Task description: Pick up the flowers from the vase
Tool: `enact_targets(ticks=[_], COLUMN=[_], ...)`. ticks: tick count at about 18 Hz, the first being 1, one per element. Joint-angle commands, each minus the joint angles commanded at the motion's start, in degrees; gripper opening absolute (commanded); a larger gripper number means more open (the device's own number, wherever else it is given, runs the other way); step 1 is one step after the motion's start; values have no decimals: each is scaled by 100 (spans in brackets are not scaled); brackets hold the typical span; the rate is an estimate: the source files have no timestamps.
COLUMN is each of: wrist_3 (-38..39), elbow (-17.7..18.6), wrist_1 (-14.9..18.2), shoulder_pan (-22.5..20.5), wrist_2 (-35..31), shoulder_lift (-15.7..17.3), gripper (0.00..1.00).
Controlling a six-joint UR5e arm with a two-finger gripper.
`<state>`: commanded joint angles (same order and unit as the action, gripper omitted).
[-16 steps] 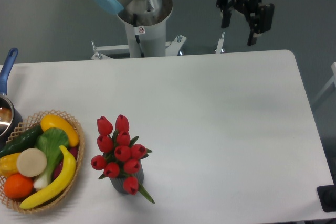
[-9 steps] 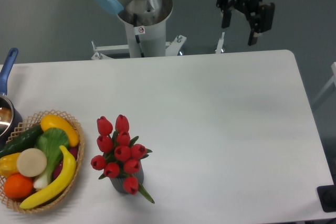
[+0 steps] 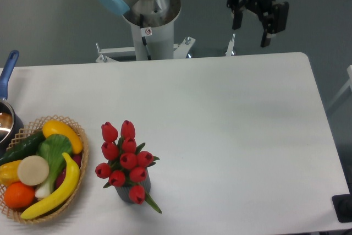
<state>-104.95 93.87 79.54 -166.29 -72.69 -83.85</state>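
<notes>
Red flowers [image 3: 125, 160] — ten buds — fill one vase [image 3: 128, 193]; one tool [image 3: 252, 32] gapes.

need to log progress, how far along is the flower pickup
Nothing is done yet: the flowers sit in the vase beside the wicker basket. The gripper hangs open and empty beyond the table's far edge. Left: reach, grasp, lift.

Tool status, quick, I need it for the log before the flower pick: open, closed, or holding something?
Tool: open and empty, fingers apart, high above the table's far edge, far from the flowers.
</notes>
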Motion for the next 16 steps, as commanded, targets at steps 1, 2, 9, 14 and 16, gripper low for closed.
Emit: enact_targets(ticks=[1,2,9,14,16], wrist_3=[53,88,150,685,896], elbow=[0,0,9,53,105], wrist_1=[0,0,0,-78,-280], shoulder_pan=[9,9,18,35,53], wrist_2=[0,9,70,281,299], shoulder_lift=[0,0,-9,-9,-9], gripper=[100,100,100,100,100])
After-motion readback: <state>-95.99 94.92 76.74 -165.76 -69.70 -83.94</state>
